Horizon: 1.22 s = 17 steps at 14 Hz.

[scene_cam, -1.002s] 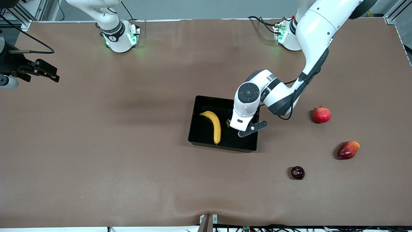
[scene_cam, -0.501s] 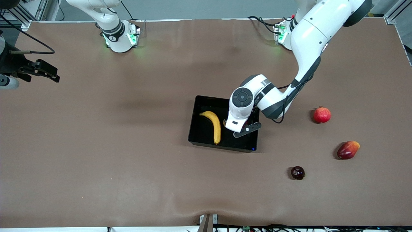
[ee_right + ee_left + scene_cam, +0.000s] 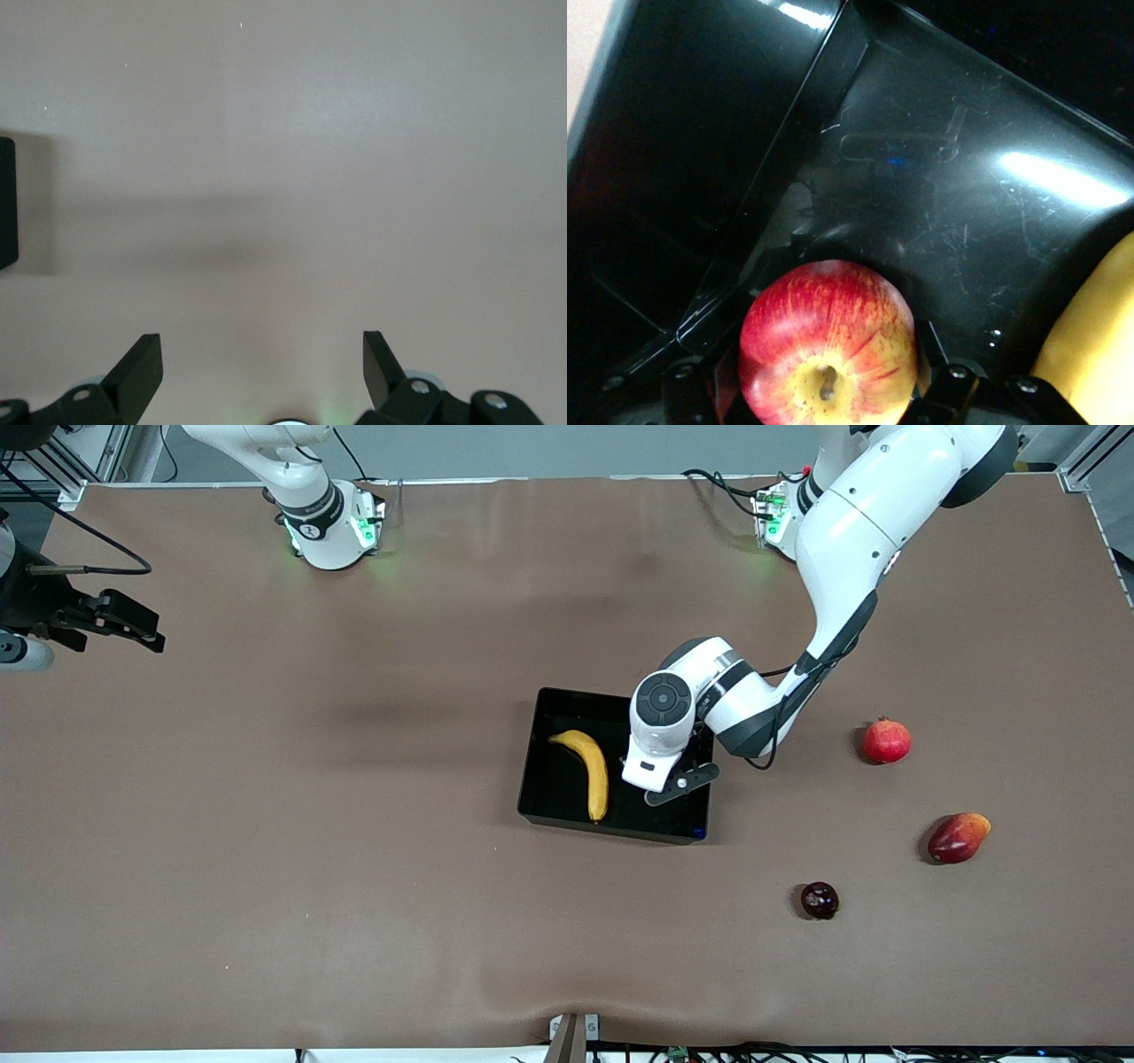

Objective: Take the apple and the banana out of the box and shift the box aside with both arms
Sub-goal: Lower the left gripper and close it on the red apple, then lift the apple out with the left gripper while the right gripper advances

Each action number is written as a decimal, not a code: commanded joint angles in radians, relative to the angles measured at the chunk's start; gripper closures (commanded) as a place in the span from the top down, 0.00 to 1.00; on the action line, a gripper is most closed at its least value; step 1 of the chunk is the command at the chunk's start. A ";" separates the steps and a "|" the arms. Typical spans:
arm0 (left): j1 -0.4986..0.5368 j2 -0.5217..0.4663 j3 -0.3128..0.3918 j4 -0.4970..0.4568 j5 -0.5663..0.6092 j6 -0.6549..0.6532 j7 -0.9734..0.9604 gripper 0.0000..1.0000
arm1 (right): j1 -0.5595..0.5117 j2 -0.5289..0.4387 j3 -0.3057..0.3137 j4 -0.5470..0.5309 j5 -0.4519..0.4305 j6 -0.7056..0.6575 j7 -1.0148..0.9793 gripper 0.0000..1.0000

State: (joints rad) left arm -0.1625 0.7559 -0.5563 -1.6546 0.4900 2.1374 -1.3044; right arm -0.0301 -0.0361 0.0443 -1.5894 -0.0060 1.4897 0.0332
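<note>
My left gripper (image 3: 659, 781) is low inside the black tray (image 3: 611, 829), at its end toward the left arm. It is closing on the small red apple with yellowish streaks (image 3: 827, 341). In the left wrist view the left gripper (image 3: 827, 376) has the apple between its fingers on the tray's glossy floor (image 3: 957, 204). The hand hides the apple in the front view. The yellow banana (image 3: 591, 771) lies in the tray beside the hand, and its edge shows in the left wrist view (image 3: 1090, 354). My right gripper (image 3: 124, 624) waits open and empty at the right arm's end of the table, over bare mat (image 3: 261, 363).
Outside the tray, toward the left arm's end, lie a red pomegranate (image 3: 887, 740), a red and yellow oblong fruit (image 3: 958, 838) and a dark plum (image 3: 819, 900). The brown mat (image 3: 354, 850) covers the table.
My left gripper has moved lower into the tray and is now closing on the apple. The right arm has not moved.
</note>
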 commanded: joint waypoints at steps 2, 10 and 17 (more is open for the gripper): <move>-0.008 0.000 0.004 0.015 0.024 0.003 -0.029 0.00 | 0.006 0.024 0.006 0.017 -0.015 0.017 0.001 1.00; 0.017 -0.184 -0.019 0.096 -0.079 -0.215 0.010 0.00 | 0.094 0.114 0.008 0.017 -0.015 0.073 0.013 1.00; 0.199 -0.291 -0.027 0.165 -0.225 -0.346 0.348 0.00 | 0.153 0.156 0.008 0.020 -0.015 0.092 0.013 1.00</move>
State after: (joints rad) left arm -0.0233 0.4947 -0.5715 -1.4827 0.3013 1.8193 -1.0430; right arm 0.1125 0.1091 0.0545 -1.5897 -0.0061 1.5855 0.0344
